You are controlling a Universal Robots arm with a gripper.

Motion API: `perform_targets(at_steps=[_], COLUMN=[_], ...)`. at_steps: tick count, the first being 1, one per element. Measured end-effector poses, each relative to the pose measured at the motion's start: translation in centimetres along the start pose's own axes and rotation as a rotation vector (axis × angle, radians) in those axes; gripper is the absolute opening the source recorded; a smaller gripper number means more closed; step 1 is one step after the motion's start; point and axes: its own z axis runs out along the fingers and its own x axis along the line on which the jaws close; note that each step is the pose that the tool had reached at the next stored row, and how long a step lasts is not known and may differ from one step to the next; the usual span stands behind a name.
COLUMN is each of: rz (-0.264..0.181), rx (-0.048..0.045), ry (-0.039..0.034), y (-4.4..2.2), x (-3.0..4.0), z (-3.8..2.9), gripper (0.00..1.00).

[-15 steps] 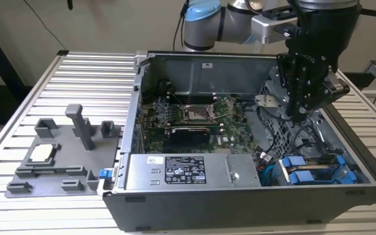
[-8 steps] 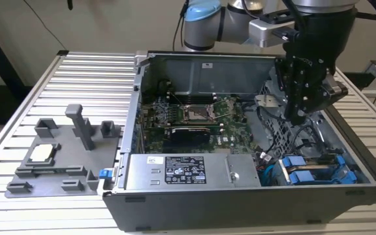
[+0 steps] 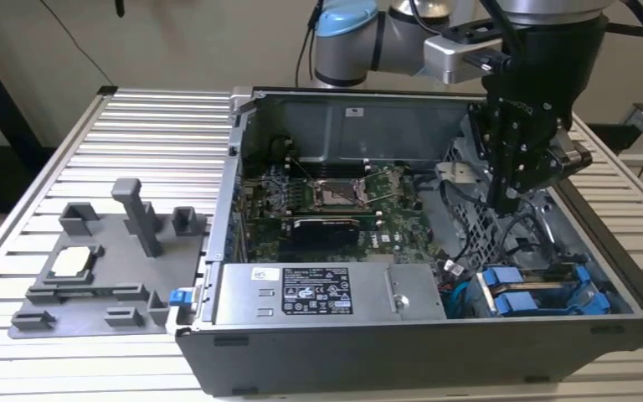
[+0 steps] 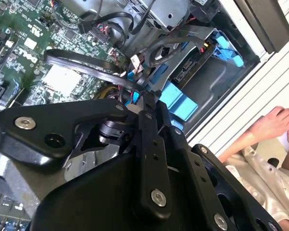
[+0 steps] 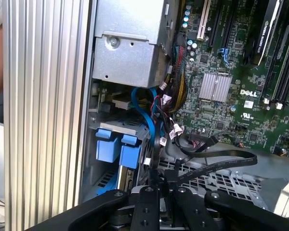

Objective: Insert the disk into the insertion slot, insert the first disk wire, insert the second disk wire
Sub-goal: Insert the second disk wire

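in the exterior view the hand [image 3: 504, 201] inside the case [image 3: 411, 360] hides its grip; both wrist views show it clenched, seemingly on a black wire [image 5: 248, 156].

Exterior view: the arm [image 3: 350, 33] is cut off by the top edge; the end effector [image 3: 504, 203] ends hidden among cables [image 3: 519, 241]. The blue-fronted drives [image 3: 517, 295] show fronts and one body's long edge, the rest apparently hidden in the bay [image 3: 576, 291].
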Motion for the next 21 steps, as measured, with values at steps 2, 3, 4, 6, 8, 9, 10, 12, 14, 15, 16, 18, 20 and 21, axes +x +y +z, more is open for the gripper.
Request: perform_targets(at_steps=[2,3,4,6,8,9,10,12,14,15,16,18,20,21], rz=[0.000,0.000,0.000,0.000,0.000,0.000,0.000,0.000,0.000,0.000,0.000,-0.001,-0.001,-0.001], rx=[0.0000,0.0001,0.0001,0.0000,-0.0001,-0.0001,-0.0002,-0.0003,-0.0003,-0.0003,-0.0009,-0.0028,-0.0052,-0.0065], ry=[0.0000,-0.0001,-0.0001,0.0002,0.0008,0.0011,0.0016,0.0021,0.0023,0.0025,0.0024,0.0018,0.0014,0.0011], y=[0.00,0.01,0.01,0.01,0.01,0.01,0.01,0.01,0.01,0.03,0.05,0.07,0.07,0.06], x=[0.00,0.00,0.00,0.00,0.00,0.00,0.00,0.00,0.01,0.08,0.25,0.83,1.46,1.80], z=[0.00,0.01,0.01,0.02,0.02,0.02,0.01,0.01,0.01,0.03,0.06,0.20,0.34,0.42], gripper=[0.17,0.17,0.17,0.17,0.16,0.16,0.16,0.16,0.16,0.16,0.16,0.16,0.16,0.16])
